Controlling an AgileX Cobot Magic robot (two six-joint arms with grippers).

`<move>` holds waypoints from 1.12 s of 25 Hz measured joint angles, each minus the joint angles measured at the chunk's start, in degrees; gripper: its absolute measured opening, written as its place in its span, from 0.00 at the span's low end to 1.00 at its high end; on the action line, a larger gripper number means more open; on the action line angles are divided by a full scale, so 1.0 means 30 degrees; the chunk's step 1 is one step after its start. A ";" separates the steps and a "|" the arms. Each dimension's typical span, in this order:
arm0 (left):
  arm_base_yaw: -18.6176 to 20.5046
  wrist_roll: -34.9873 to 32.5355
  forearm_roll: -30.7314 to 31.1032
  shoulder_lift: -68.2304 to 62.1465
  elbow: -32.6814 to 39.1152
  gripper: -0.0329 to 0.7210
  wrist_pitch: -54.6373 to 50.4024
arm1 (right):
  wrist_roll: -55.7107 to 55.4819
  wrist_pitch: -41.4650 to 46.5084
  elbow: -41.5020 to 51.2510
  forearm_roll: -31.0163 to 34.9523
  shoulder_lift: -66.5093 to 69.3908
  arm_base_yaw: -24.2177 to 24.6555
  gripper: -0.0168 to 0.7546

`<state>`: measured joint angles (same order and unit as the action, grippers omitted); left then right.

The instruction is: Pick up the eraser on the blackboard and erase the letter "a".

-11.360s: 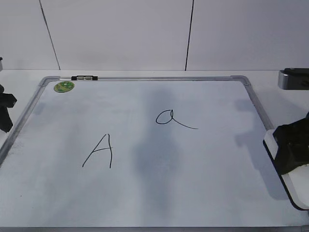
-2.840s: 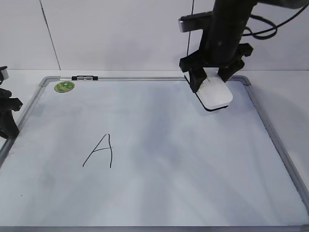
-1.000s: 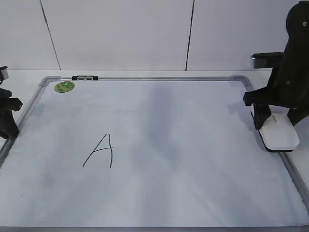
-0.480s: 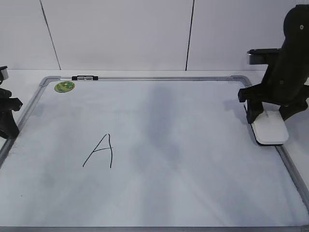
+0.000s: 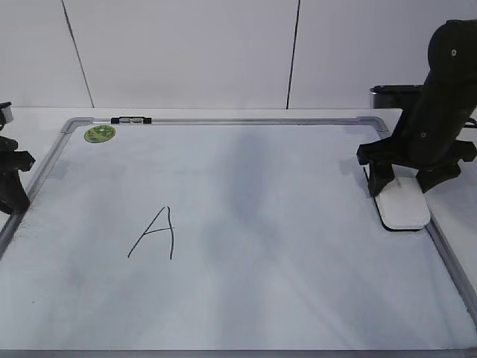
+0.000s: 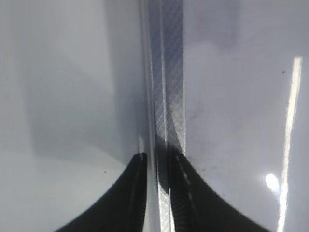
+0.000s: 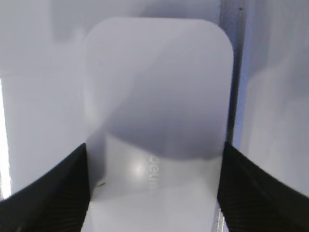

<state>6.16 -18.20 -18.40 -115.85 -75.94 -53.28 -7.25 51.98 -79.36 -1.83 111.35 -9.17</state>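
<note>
Erasing looked finished from where I stood: the blackboard [image 5: 246, 224] lay flat across most of the tabletop [image 5: 223, 113], and no lowercase letter "a" showed anywhere on its white face, only the angular capital A [image 5: 153, 233] towards the near left. The eraser [image 5: 402, 209] sat at the board's right edge, just inside the silver frame, its dark felt side down. The right gripper [image 5: 401, 185] stood over it with its fingers [image 7: 46, 193] on either side of the white block; in the right wrist view they pressed against both long sides, so I judged them closed on it rather than merely straddling it. Whether the eraser was resting its full weight on the board or being held a touch above I could not tell. That spot by the right frame made sense as a parking place, out of the way of the writing area, and I would guess the step in hand was setting the eraser down there. The left gripper [image 6: 157, 166] waited at the left edge of the tabletop, over the board's frame [image 6: 169, 96], its fingers nearly together with the frame held in the narrow slit between them, plainly to steady the board for the other arm.
</note>
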 joint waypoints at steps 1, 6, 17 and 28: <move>0.0000 0.0000 0.0000 0.0000 0.0000 0.21 0.0000 | 0.0001 -0.0011 0.0000 0.0000 0.0000 0.0000 0.79; 0.0000 0.0000 0.0000 0.0000 0.0000 0.21 0.0000 | 0.0001 -0.0043 0.0000 -0.0158 0.0000 0.0000 0.80; 0.0000 0.0000 0.0000 0.0000 0.0000 0.22 0.0000 | 0.0030 0.3415 -0.3387 -0.0670 0.0000 0.0000 0.80; 0.0000 0.0000 0.0334 0.0000 0.0000 0.41 0.0072 | 0.0331 0.5746 -0.4248 -0.0677 -0.0069 -0.0036 0.80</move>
<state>6.16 -18.20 -17.40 -115.85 -75.94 -53.06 -6.26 69.22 -92.11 -3.86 111.15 -9.28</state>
